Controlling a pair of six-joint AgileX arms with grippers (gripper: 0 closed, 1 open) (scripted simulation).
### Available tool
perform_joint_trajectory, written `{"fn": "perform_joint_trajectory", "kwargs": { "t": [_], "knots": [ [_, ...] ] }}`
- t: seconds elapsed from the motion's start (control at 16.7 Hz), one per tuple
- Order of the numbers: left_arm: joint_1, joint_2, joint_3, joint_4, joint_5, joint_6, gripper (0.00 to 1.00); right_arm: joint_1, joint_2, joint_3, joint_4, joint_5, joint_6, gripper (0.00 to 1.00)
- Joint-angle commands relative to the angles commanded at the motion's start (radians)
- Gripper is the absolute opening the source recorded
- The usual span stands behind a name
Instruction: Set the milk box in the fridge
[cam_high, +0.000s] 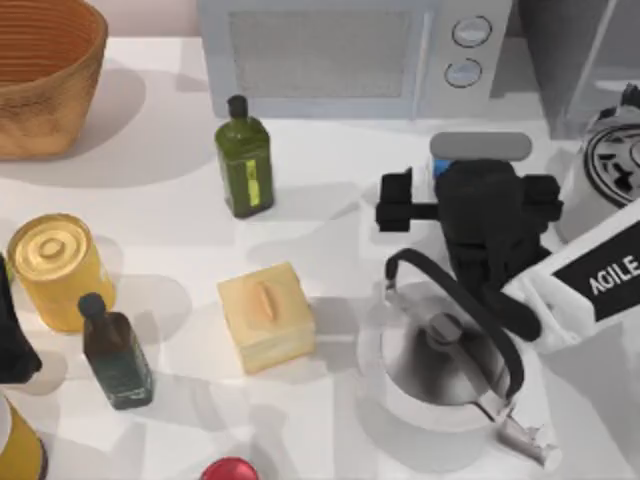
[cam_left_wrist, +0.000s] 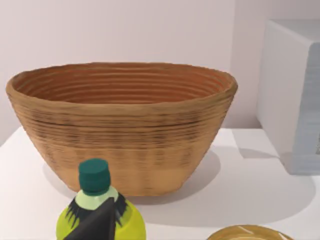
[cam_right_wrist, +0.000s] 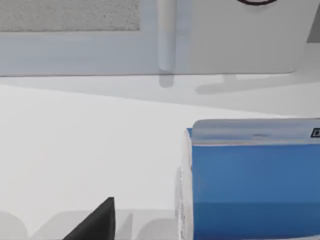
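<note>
Kettle (cam_high: 450, 365): 5 o'clock on table, nearest.
Right gripper (cam_high: 470, 185): 3 o'clock, above milk box (cam_high: 440, 166); finger state cannot tell.
Milk box: just beyond kettle, before microwave (cam_high: 350, 55).
Fridge (cam_high: 580, 50): 1 o'clock, farthest.
Left arm (cam_high: 12, 340): parked, 9 o'clock edge.

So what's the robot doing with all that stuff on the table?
The right gripper is hovering over the milk box, which stands on the table in front of the microwave. It hasn't picked the box up yet. The fridge is at the back right corner. The left arm is parked at the table's left edge, near the yellow can.
</note>
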Motion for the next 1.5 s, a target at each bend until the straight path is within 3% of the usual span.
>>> {"fn": "perform_joint_trajectory", "kwargs": {
  "t": [0.42,1.08,1.5],
  "knots": [
    [0.0,0.0,0.0,0.0,0.0,0.0,1.0,-0.047,0.035,0.104,-0.066,-0.047,-0.03,1.0],
    [0.0,0.0,0.0,0.0,0.0,0.0,1.0,-0.058,0.169,0.176,-0.006,-0.054,-0.034,1.0],
    [0.0,0.0,0.0,0.0,0.0,0.0,1.0,-0.058,0.169,0.176,-0.006,-0.054,-0.034,0.47]
  ]
}}
